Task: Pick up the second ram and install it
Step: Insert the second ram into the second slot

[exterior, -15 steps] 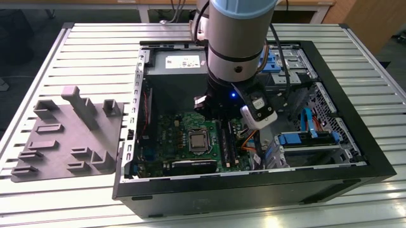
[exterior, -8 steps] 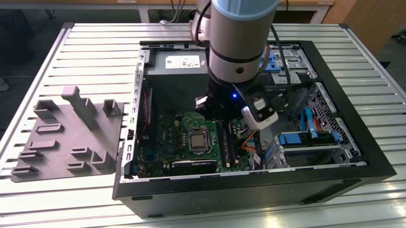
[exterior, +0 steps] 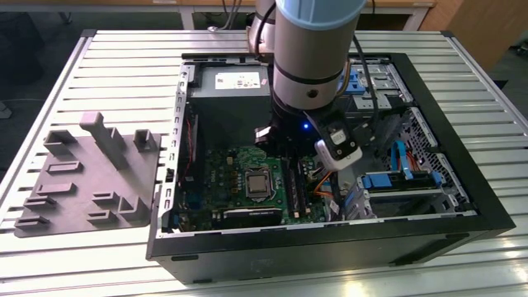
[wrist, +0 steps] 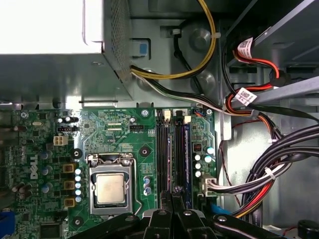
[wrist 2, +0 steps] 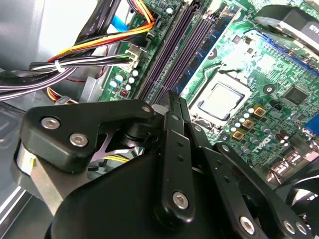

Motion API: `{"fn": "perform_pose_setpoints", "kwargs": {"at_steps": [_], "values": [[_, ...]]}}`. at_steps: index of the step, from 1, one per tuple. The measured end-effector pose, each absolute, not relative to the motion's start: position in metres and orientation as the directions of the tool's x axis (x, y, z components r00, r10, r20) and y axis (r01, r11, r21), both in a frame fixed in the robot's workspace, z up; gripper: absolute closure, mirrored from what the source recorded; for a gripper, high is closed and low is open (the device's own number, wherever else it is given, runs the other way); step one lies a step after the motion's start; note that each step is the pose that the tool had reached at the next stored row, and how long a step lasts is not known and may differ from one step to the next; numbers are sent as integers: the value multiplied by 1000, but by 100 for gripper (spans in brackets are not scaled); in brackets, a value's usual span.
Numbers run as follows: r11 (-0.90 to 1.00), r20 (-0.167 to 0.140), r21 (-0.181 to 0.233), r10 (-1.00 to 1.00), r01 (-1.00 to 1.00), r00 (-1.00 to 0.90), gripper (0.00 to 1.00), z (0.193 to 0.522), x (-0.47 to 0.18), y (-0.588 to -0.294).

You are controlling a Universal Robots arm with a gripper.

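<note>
second ram: can't pin it down. Nothing reads clearly as a green stick apart from the dark memory slots (wrist: 169,149), so can't tell whether it's seated in one or pinched edge-on in the pincer.

gripper (wrist: 175,195): fingers drawn tight together in both wrist views (wrist 2: 172,102), with only a thin dark seam between the tips. Tips hang over the slot bank (wrist 2: 174,50), in line with the slot run and apart from the board.

Slots sit on the green motherboard (wrist: 124,129), between the CPU (wrist: 110,189) and the cable bundle (wrist: 269,169). The second wrist view shows the same layout: CPU (wrist 2: 222,102) on one side of the slots, wires (wrist 2: 75,59) on the other.

Exterior view: arm (exterior: 310,55) reaches down into the open PC case (exterior: 330,247), wrist above the board near the CPU (exterior: 258,184). The grey moulded tray (exterior: 83,185) lies on the slatted table (exterior: 123,62) just beside the case, on the exterior view's left.
</note>
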State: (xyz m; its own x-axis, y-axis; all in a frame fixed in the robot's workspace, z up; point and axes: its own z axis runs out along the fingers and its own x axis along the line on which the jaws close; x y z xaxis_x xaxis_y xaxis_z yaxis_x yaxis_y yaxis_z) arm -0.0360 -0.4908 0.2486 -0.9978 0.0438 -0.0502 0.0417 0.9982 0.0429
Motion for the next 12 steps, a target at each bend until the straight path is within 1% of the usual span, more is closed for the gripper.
{"fn": "perform_pose_setpoints", "kwargs": {"at_steps": [12], "values": [[998, -50, 43, 44, 42, -998, 88, 243, -36, -491]]}}
